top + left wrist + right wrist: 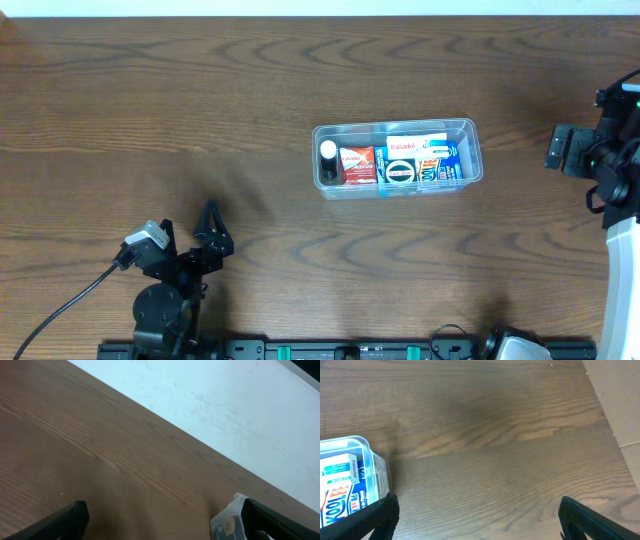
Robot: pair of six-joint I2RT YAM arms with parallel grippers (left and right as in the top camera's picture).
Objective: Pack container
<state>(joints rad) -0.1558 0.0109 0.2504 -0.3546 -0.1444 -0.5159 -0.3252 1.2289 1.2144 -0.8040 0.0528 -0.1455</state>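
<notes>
The container point(397, 160), a clear shallow tub with rounded corners, stood flat on the wooden table point(200, 90) and was already filled in a tight row. At the container's left end stood a small dark bottle with a white cap point(329, 160). Beside it lay a red-orange box point(357, 165), then a round black-and-white item point(400, 172) below a white box with red lettering point(415, 143). A blue box point(442, 165) filled the container's right end. The left gripper point(211, 218) sat well apart from the container, below and to its left, with nothing between its fingers. In the left wrist view the two dark fingers point(65, 520) stood wide apart at the bottom corners of the frame. Only one corner of the container showed there, just beside the right finger. The right gripper point(477, 510) was off the container's right end, near it but not touching. Its fingers point(590, 520) were also spread wide over bare wood and held nothing. The right wrist view caught the container's right end at the left edge, with blue-and-white print showing through the wall. A black cable point(70, 300) trailed from the left arm, away from the container.
</notes>
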